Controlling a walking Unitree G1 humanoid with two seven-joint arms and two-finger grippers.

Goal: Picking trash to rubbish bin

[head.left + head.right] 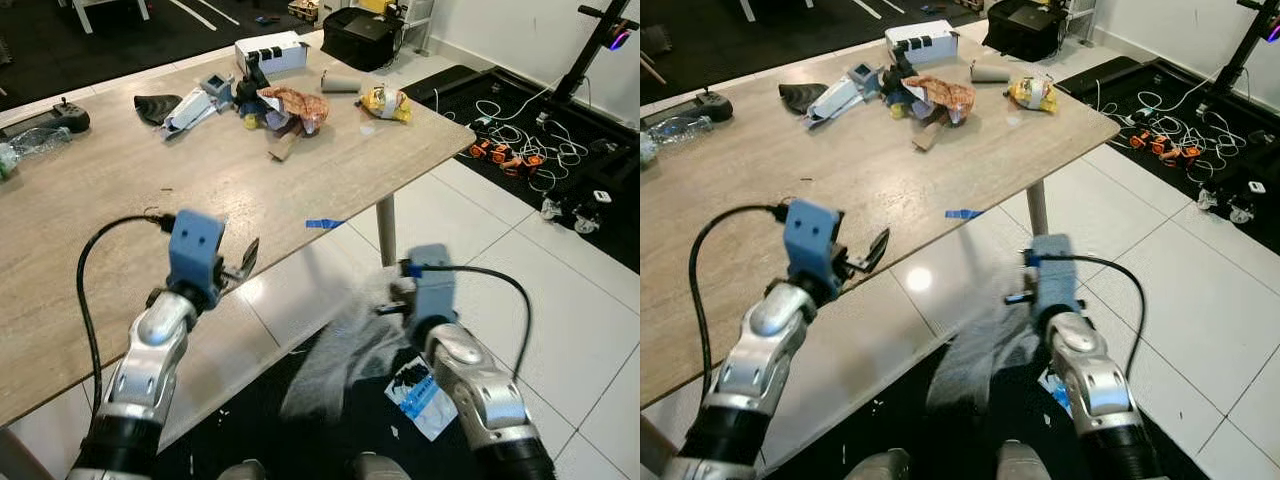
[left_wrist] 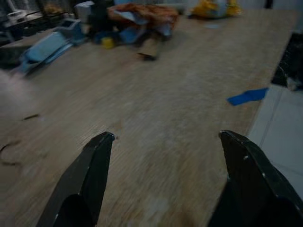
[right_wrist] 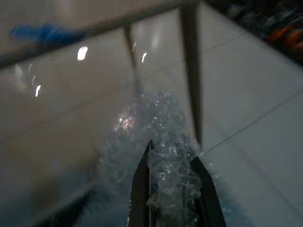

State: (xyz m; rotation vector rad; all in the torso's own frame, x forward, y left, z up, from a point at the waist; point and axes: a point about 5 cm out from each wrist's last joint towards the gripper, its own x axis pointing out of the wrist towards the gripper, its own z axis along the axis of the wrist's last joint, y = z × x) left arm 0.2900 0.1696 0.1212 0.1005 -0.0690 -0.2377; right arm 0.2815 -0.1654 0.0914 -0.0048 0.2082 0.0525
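My right gripper (image 3: 171,163) is shut on a crumpled sheet of clear bubble wrap (image 1: 345,345), which hangs blurred below the table's front edge, above the floor. My left gripper (image 1: 243,262) stands open over the near part of the wooden table (image 1: 120,200), nothing between its fingers (image 2: 97,163). At the table's far side lies a heap of trash: an orange-brown wrapper (image 1: 296,103), a yellow packet (image 1: 385,100), a grey tube (image 1: 340,83), a white-blue device (image 1: 195,105) and a dark scrap (image 1: 155,106).
A white box (image 1: 270,52) and a black controller (image 1: 45,120) sit at the table's far edge. Blue tape (image 1: 323,222) marks the front edge. A blue-white packet (image 1: 418,395) lies on the black floor mat. Cables (image 1: 515,140) sprawl on the black mat at right. A table leg (image 1: 386,228) stands ahead.
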